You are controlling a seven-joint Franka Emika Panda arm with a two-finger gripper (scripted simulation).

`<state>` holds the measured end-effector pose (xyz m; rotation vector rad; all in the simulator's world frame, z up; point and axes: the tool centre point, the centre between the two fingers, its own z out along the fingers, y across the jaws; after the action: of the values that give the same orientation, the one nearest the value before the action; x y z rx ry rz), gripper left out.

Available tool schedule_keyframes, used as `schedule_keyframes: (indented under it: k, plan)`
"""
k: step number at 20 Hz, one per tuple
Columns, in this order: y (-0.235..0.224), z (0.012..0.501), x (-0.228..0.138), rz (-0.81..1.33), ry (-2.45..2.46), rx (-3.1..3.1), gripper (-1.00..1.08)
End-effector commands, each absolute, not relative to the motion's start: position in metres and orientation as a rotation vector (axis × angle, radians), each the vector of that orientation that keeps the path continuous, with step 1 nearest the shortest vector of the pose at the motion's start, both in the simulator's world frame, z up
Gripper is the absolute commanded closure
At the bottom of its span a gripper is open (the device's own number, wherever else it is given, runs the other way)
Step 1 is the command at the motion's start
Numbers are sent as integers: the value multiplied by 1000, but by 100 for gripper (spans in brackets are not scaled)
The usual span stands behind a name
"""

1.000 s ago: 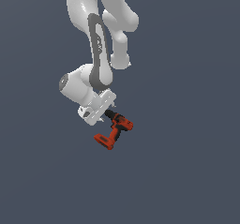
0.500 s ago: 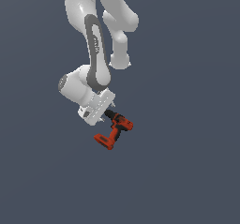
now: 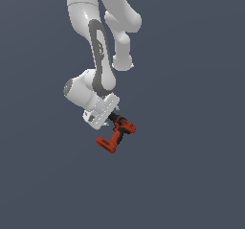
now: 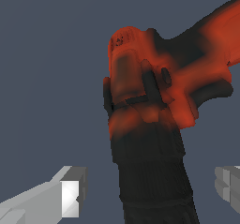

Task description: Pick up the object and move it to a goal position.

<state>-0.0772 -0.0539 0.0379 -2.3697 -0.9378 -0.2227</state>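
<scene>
The red-orange drill [image 3: 117, 134] with a black chuck lies just beyond the end of my arm in the exterior view, its blocky base toward that view's lower left. My gripper [image 3: 110, 118] is at the drill's chuck end. In the wrist view the black chuck [image 4: 152, 171] stands between my two grey fingers [image 4: 70, 193], with a visible gap on each side. The drill's red body [image 4: 154, 85] fills the area beyond. The gripper [image 4: 150, 190] is open around the chuck and does not touch it.
A plain dark grey surface [image 3: 191, 175] surrounds the drill in both views. The white arm's upper links [image 3: 95, 36] rise above the gripper. No other object shows.
The arm's lower link has shifted slightly toward the exterior view's right. The drill has stayed in the same place and the gripper stays at its chuck.
</scene>
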Motion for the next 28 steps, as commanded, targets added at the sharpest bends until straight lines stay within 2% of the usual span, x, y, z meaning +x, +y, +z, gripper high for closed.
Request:
schedule_keyframes:
  k: [1,4,5,19,28]
  plan:
    - [-49,32,-78,-223,-939,-2369,-100]
    - [-47,29,-78,-223,-939,-2369,-100]
    - [-47,29,-78,-223,-939,-2369,108]
    - [-52,36,-77,-232,-938,-2378,108]
    - [-37,64,-93,-229,-938,-2379,108]
